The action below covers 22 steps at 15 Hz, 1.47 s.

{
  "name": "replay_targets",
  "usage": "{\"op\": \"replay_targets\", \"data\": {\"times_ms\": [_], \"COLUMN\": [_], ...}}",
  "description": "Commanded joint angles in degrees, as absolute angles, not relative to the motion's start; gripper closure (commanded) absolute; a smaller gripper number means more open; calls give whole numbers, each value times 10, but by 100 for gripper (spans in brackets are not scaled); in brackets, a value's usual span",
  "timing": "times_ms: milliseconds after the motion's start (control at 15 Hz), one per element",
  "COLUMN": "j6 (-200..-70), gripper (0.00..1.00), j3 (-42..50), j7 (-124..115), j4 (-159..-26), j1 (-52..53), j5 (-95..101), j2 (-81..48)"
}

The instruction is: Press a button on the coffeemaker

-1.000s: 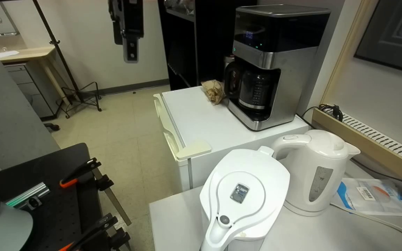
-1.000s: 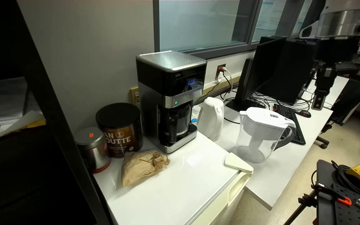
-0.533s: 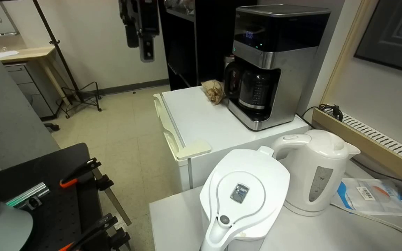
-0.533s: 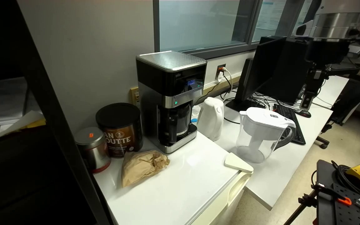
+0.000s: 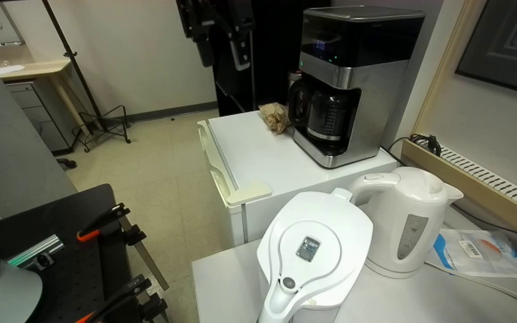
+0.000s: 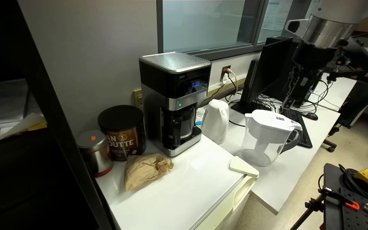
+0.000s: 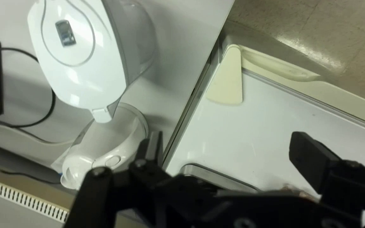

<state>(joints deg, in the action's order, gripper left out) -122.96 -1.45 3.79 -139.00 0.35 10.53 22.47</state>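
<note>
End effector [image 5: 224, 64] up in air, fingers [image 5: 241, 58] spread, away from coffeemaker [image 5: 352, 76]; its display [image 5: 320, 44] lit, carafe [image 5: 328, 112] inside.

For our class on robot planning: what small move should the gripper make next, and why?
I'd likely shut the gripper first: it hangs open and empty, apart from the coffeemaker, whose small green light, perhaps a button, suggests a narrower tip.

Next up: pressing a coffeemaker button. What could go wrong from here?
The gripper is open, so it might straddle what looks like a small green-lit button. The electric kettle stands near the coffeemaker; a low swing might knock it. A hard push might slide the coffeemaker across the glossy mini-fridge top.
</note>
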Motion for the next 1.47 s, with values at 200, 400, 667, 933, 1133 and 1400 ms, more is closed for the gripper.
{"op": "replay_targets", "data": {"times_ms": [200, 400, 667, 933, 1133, 1400], "j6": [-1338, -1383, -1446, -1493, -1527, -1557], "gripper": [31, 54, 83, 99, 97, 96], "j3": [-23, -31, -43, -48, -50, -48], "j7": [90, 82, 50, 6, -38, -95], "j4": [-1385, -1381, -1372, -1352, -1329, -1292], "j1": [14, 12, 1, -11, -22, -27], "j5": [162, 190, 246, 296, 342, 397], "j2": [178, 157, 129, 97, 68, 25]}}
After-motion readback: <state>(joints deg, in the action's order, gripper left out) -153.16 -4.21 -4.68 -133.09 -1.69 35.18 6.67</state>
